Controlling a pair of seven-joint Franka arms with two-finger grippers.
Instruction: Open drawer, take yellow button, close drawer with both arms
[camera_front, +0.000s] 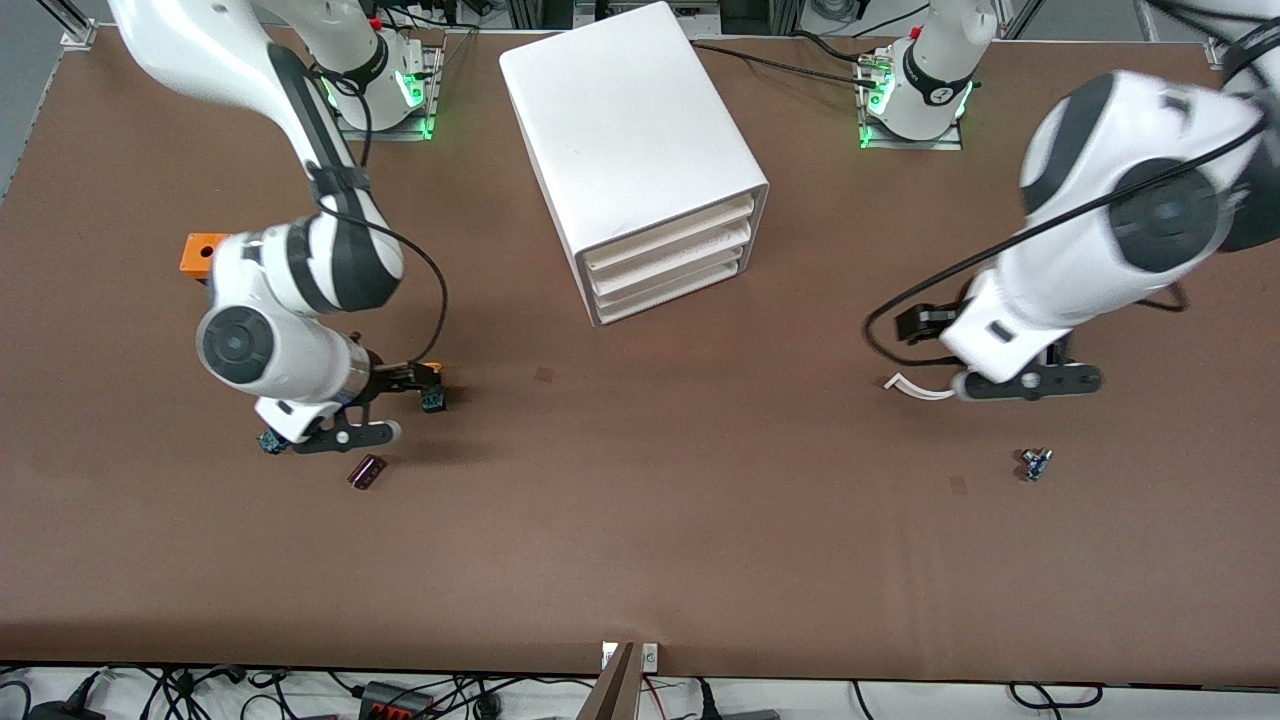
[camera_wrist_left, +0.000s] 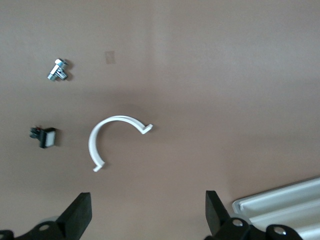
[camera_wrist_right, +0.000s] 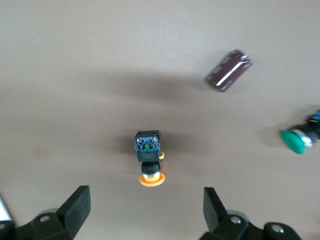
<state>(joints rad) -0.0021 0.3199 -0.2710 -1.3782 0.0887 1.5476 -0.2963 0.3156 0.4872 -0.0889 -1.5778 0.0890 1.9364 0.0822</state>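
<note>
Two pincers found spread apart. Saw the button (camera_wrist_right: 148, 150) lying free on the table under the right gripper (camera_wrist_right: 145, 205), eight o'clock from the cabinet (camera_front: 630, 120). Judged light, rigid, slick-capped; best pinched across its squared body. Found the left gripper (camera_wrist_left: 147, 205) moving over a white clip (camera_wrist_left: 112, 137), the drawer (camera_front: 668, 232) shut.

Orange block (camera_front: 203, 254) on the brown table (camera_front: 640, 560) toward the right arm's end. Dark maroon cylinder (camera_front: 366, 472) nearer the front camera; green-capped button (camera_wrist_right: 299, 140) near it. Toward the left arm's end: white curved clip (camera_wrist_left: 111, 138), small metal bolt (camera_front: 1035, 463), small black-and-white part (camera_wrist_left: 44, 136).
</note>
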